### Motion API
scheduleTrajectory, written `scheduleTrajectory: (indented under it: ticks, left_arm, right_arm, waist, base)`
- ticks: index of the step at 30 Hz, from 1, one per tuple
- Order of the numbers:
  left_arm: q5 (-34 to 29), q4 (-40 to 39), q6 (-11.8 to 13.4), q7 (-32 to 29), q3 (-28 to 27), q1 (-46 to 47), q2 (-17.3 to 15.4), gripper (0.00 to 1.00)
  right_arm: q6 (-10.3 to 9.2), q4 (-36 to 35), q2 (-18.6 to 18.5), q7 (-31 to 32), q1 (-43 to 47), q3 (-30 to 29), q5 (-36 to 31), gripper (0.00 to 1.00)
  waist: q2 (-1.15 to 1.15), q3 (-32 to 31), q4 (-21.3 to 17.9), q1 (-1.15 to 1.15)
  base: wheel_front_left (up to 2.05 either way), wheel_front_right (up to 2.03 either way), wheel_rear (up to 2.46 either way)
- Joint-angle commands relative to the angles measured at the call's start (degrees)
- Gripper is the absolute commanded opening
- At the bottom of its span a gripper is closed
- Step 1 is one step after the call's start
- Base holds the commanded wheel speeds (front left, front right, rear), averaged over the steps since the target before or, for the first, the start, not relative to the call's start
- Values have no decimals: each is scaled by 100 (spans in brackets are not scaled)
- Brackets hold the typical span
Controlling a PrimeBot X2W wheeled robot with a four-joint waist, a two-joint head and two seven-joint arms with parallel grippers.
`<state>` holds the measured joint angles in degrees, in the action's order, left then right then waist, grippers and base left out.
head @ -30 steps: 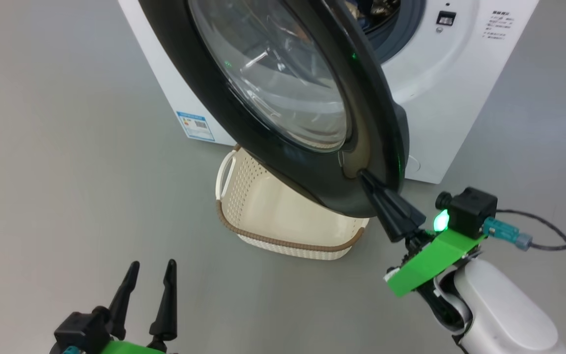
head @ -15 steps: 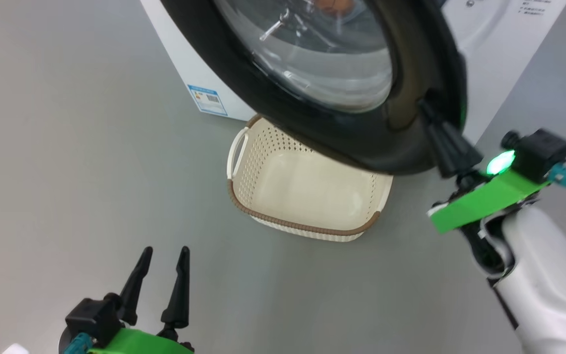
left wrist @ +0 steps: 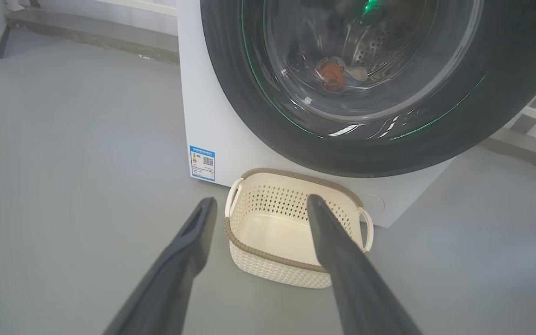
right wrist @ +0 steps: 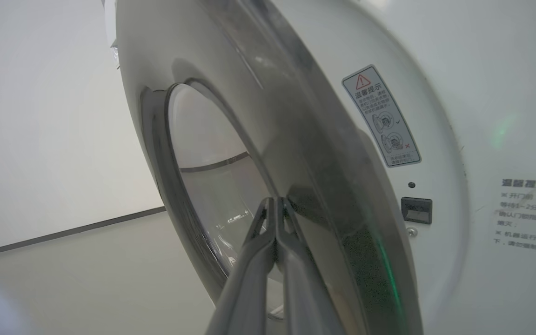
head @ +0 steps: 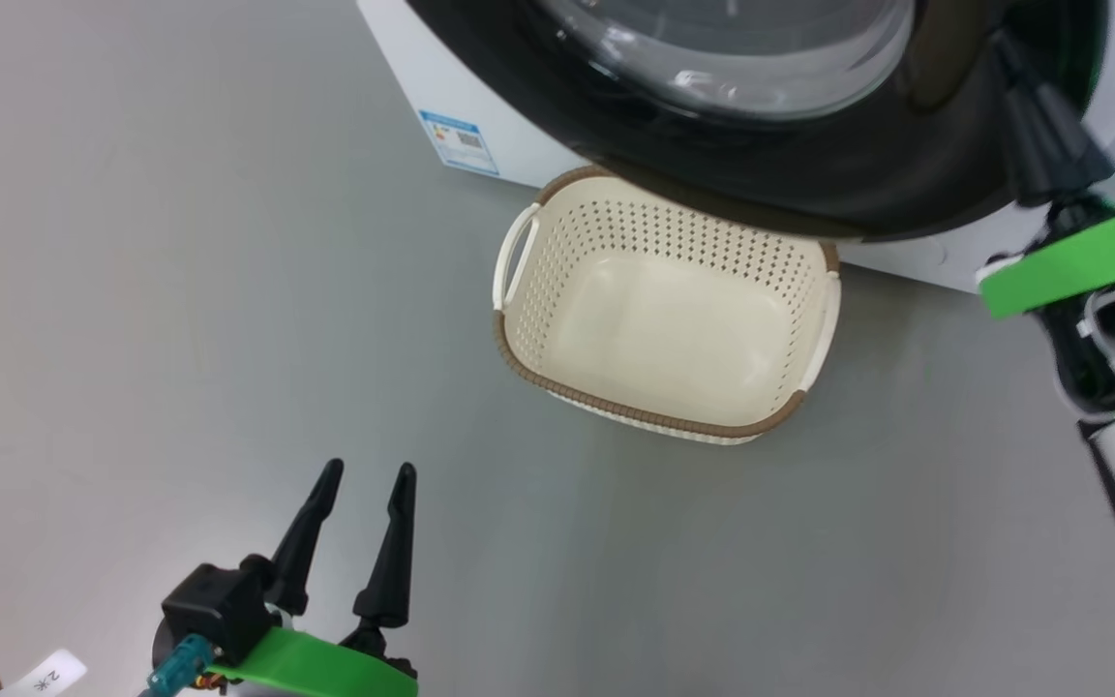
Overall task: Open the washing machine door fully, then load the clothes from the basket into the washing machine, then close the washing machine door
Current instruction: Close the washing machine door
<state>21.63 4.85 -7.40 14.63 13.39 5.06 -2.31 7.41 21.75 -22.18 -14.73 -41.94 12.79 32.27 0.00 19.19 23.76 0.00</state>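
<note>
The right claw (right wrist: 275,200) is pressed together, its tips laid against the inner rim of the door (left wrist: 249,116). The left claw (head: 368,469) is spread wide above the floor (head: 180,290), holding nothing. The black-rimmed door is seen ajar over the empty basket (head: 654,411); clothes (left wrist: 338,77) are seen through its glass.

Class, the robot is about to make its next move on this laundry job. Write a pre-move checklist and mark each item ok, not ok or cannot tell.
1. basket emptied: ok, nothing lies in it.
2. clothes inside the washing machine: ok, seen through the washing machine door.
3. Door latched: not ok, it stands ajar.
4. right gripper shut, fingertips at the door's edge: ok.
5. left gripper out of the door's way: ok, open, low over the floor.
6. No fabric caught at the opening: cannot tell, hidden behind the door.
</note>
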Motion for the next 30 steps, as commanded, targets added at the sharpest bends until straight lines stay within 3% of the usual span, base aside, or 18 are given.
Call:
scheduleTrajectory:
  ticks: [1, 9, 23, 30]
  left_arm:
    - [48, -183, -9, 37, -145, 174, -57, 100]
    - [145, -295, -9, 37, 59, 310, -57, 100]
    - [201, -358, -9, 37, 221, 507, -57, 100]
    - [142, -293, -9, 37, 152, 533, -57, 100]
  right_arm:
    - [8, -76, -77, -27, -184, -9, 2, 0]
    - [8, 202, -310, -27, -813, -283, -18, 0]
    - [8, 295, -147, -27, -1490, -1264, -549, 0]
    - [8, 169, -43, -27, -1150, -896, -595, 0]
  waist:
    - [0, 137, 127, 0]
    - [0, 425, 357, 0]
    - [0, 677, 524, 0]
    - [0, 599, 367, 0]
  base:
    - [0, 0, 0]
    - [0, 0, 0]
    - [0, 0, 0]
    - [0, 0, 0]
